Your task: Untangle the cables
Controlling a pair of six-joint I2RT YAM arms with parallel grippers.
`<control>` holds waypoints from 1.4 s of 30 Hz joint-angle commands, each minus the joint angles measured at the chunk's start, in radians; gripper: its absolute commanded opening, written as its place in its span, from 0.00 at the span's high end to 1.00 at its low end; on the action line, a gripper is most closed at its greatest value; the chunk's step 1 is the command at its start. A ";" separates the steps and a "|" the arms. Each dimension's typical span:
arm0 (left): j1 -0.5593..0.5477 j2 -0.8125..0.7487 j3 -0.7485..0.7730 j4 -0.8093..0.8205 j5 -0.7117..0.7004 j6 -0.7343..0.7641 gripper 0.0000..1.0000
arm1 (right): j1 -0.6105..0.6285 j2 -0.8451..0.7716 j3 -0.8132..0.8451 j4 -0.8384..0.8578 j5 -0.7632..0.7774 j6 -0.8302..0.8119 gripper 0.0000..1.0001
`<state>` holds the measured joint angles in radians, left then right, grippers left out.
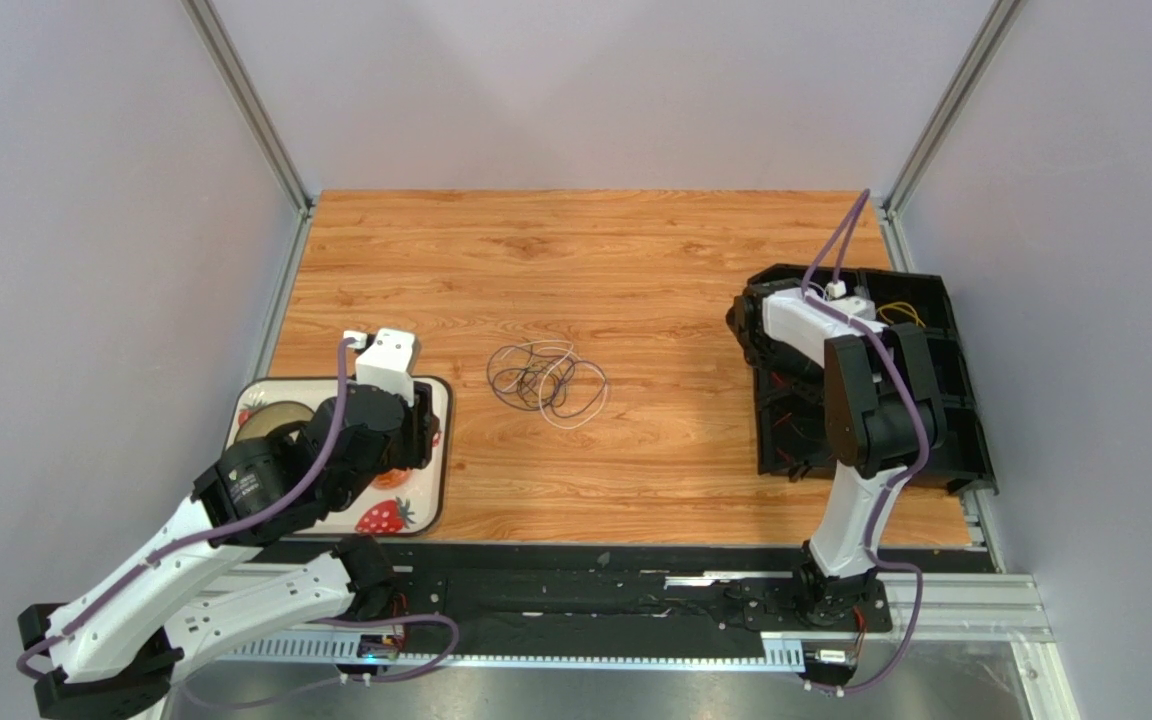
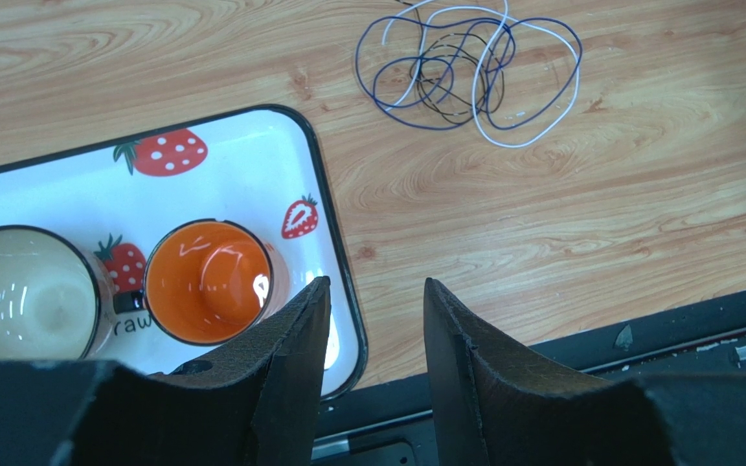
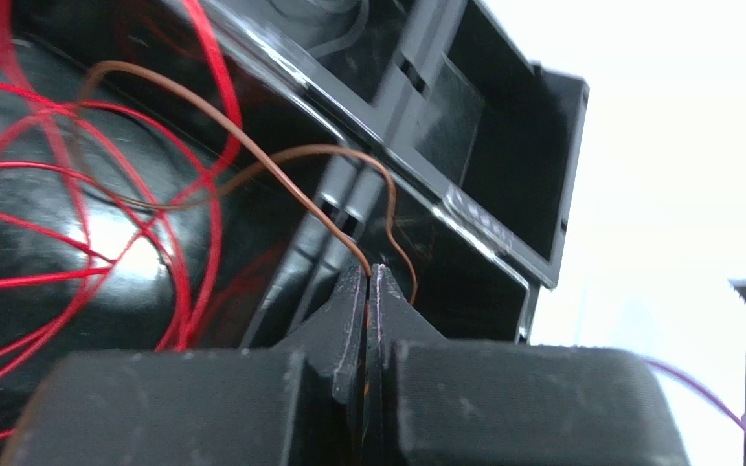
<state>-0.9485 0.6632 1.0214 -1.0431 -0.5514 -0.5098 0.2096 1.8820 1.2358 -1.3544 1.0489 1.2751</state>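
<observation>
Tangled cables [image 1: 548,381]: were laid loose on the table [image 1: 657,255], between the two arms.
Left gripper [image 2: 377,286]: was held over the tray [image 2: 250,146], jaws apart and empty; the tangle was found ahead and rightward, nearer this arm.
Right gripper [image 3: 369,277]: was clamped on a brown wire [image 3: 320,149] inside the black bin [image 1: 965,405], well apart from the tangle.
Axis: none was marked; the loops were roughly round.
</observation>
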 commanded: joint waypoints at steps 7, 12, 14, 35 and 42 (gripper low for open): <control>-0.004 0.018 0.000 0.025 -0.015 0.014 0.51 | -0.001 -0.122 -0.041 0.713 0.009 -0.598 1.00; -0.004 0.004 0.000 0.017 -0.025 0.010 0.51 | 0.014 -0.211 -0.079 0.785 -0.044 -0.665 1.00; -0.004 -0.002 -0.003 0.018 -0.024 0.008 0.51 | 0.039 -0.234 -0.076 0.710 0.003 -0.660 1.00; -0.004 -0.043 -0.004 0.026 -0.010 0.010 0.51 | 0.059 -0.896 -0.216 0.451 -0.201 -0.609 1.00; -0.004 -0.059 -0.007 0.032 -0.007 0.011 0.51 | 0.059 -0.968 -0.332 0.463 -0.211 -0.614 1.00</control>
<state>-0.9485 0.6102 1.0164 -1.0424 -0.5587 -0.5102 0.2707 0.9192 0.9611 -0.9081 0.8574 0.6643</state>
